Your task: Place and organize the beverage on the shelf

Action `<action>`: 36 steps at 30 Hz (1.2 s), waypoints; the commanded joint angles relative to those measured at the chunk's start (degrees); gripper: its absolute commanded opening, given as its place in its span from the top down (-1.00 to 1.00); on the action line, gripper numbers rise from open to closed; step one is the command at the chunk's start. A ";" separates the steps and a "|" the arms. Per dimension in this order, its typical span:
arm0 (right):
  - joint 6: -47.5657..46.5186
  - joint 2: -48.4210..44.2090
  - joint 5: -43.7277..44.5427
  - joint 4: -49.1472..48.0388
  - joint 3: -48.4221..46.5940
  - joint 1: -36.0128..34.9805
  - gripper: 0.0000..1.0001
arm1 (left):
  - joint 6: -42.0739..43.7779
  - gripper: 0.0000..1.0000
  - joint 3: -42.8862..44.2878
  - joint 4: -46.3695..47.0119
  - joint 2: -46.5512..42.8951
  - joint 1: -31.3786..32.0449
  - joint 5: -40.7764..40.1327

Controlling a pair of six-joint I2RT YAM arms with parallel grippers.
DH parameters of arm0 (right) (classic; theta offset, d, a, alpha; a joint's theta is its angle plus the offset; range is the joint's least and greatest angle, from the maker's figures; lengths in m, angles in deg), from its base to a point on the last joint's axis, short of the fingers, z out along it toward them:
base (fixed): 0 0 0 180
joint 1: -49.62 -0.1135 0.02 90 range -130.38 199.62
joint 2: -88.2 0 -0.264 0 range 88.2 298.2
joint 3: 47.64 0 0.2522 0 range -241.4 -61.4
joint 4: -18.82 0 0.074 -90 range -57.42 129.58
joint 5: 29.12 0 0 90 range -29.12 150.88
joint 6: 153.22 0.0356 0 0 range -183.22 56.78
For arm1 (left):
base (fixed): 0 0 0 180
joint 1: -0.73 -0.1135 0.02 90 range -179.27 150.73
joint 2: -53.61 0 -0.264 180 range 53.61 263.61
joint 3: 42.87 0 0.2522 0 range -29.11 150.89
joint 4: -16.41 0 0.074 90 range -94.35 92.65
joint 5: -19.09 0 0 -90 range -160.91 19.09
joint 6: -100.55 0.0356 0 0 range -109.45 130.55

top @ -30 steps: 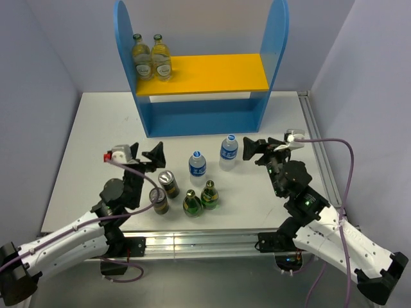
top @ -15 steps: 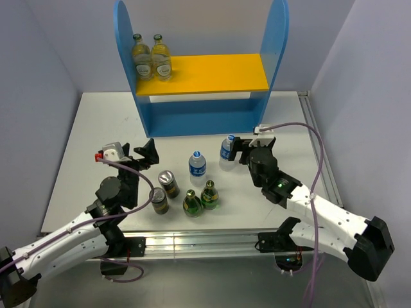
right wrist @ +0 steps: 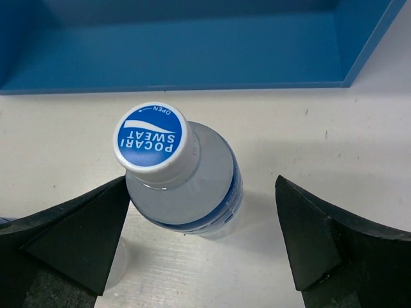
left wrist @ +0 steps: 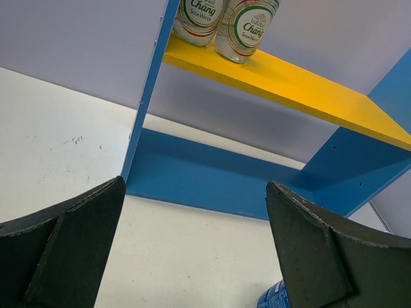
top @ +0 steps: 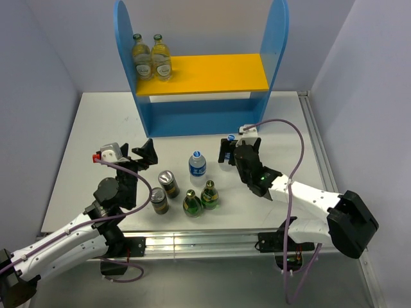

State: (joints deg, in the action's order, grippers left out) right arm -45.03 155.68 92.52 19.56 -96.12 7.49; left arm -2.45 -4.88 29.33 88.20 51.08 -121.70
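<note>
The shelf (top: 200,77) stands at the back of the table, with two Chang soda bottles (top: 151,58) on the left of its yellow upper board (left wrist: 289,83). My right gripper (right wrist: 202,192) is open, its jaws on either side of a Pocari Sweat bottle (right wrist: 186,179) that stands upright in front of the shelf's lower level. My left gripper (top: 138,156) is open and empty, held above the table left of the drinks and facing the shelf. A second Pocari bottle (top: 198,165) stands mid-table.
Two cans (top: 169,184) (top: 158,200) and two green bottles (top: 192,203) (top: 210,195) stand grouped near the front middle. The shelf's blue side panels (top: 276,38) rise tall on both sides. A rail (top: 314,141) runs along the table's right edge.
My right arm has swung left and forward, bringing its open gripper around the right-hand Pocari bottle. My left gripper has drifted slightly left. The bottles and cans have not moved.
</note>
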 commanded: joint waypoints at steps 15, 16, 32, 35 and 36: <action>-1.84 14.69 7.55 -17.47 -0.44 -0.15 -0.74 | -0.37 -0.94 0.12 0.75 -0.66 0.36 0.95; -2.81 15.39 8.17 -20.79 0.09 -0.23 -0.43 | -0.37 -0.94 0.12 0.75 -0.58 0.28 1.04; -10.02 -7.78 9.51 2.96 -17.19 -1.46 1.00 | -0.28 -0.94 0.38 0.39 0.04 0.37 0.95; -11.60 -10.00 8.10 9.12 -25.88 -1.38 1.00 | -0.28 -0.94 0.38 0.57 0.22 0.37 1.12; -12.91 -9.92 7.83 10.45 -28.27 -1.38 1.00 | -0.28 -0.94 0.38 0.48 0.22 0.37 1.13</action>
State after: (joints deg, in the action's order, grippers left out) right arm -54.67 150.28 99.10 31.47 -113.91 6.62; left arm -2.45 -4.88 29.13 88.33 51.19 -121.33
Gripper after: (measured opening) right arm 0.666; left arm 0.972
